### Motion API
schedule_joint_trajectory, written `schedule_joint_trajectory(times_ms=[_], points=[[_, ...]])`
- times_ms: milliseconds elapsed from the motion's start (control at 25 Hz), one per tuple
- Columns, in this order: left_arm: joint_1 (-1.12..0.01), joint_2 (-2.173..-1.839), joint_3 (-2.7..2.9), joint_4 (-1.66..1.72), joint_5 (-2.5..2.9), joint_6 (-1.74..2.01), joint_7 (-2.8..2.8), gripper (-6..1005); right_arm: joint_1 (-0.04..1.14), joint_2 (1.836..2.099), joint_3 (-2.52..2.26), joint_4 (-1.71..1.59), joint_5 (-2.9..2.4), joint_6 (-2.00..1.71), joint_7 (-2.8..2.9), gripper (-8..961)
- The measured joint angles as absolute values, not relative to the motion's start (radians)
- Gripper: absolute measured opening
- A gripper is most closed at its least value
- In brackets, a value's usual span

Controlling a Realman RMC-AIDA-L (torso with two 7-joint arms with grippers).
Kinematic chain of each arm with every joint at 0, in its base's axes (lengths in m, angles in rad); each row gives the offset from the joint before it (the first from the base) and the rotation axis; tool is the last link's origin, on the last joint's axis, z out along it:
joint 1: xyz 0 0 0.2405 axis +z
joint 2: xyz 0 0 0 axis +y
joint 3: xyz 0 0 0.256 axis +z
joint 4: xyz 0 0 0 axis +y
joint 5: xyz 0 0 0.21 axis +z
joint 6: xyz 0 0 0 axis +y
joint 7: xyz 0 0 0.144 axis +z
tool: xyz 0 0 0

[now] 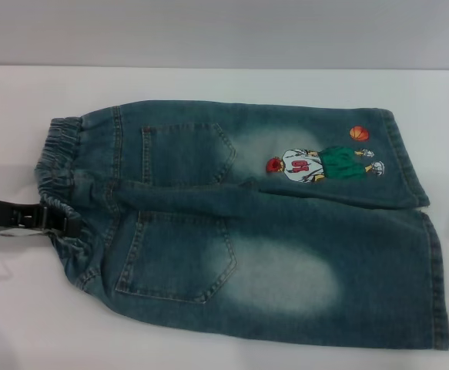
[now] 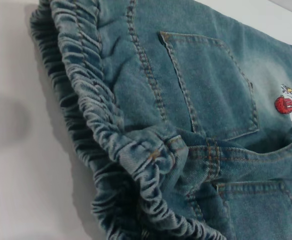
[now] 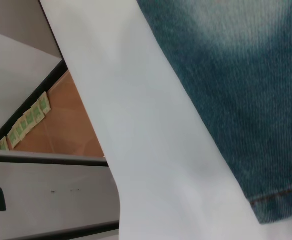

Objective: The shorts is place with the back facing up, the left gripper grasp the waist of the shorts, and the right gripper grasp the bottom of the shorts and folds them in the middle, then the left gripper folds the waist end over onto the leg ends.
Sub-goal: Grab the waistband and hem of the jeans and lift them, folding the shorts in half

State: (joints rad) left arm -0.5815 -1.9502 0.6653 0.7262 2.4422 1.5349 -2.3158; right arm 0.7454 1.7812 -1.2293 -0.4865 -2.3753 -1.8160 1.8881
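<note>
Faded denim shorts [image 1: 247,223] flat on white table [image 1: 209,85], black left end effector [image 1: 55,220] at ruched elastic waistband [image 1: 58,193], grip unclear

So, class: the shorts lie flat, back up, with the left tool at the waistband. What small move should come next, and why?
Probably bring the right tool to the leg hem. The left tool already sits at the elastic waist of the shorts, while the right tool is not visible in the head view, and the fold needs both ends held.

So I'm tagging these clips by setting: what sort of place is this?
Probably a lab or test bench, not a home: bare white table, plain grey wall behind, only denim shorts laid out, left gripper at the waistband.
</note>
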Motion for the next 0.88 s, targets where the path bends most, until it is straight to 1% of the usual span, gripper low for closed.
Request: schedule_joint_trajectory(times_ms=[280,560,880], points=[[-0.58,-1.948,0.666,0.726,2.442,1.536,-2.316,44,0.747,1.782,-1.234,-0.486,-2.383,-1.805,1.899,616],[-0.579,-1.948,0.666,0.726,2.442,1.536,-2.316,44,0.746,1.803,-1.225,-0.505,-2.428,-1.793,1.914,615],[-0.577,-1.948,0.666,0.726,2.442,1.536,-2.315,44,0.745,1.806,-1.22,-0.515,-2.427,-1.781,1.915,616]])
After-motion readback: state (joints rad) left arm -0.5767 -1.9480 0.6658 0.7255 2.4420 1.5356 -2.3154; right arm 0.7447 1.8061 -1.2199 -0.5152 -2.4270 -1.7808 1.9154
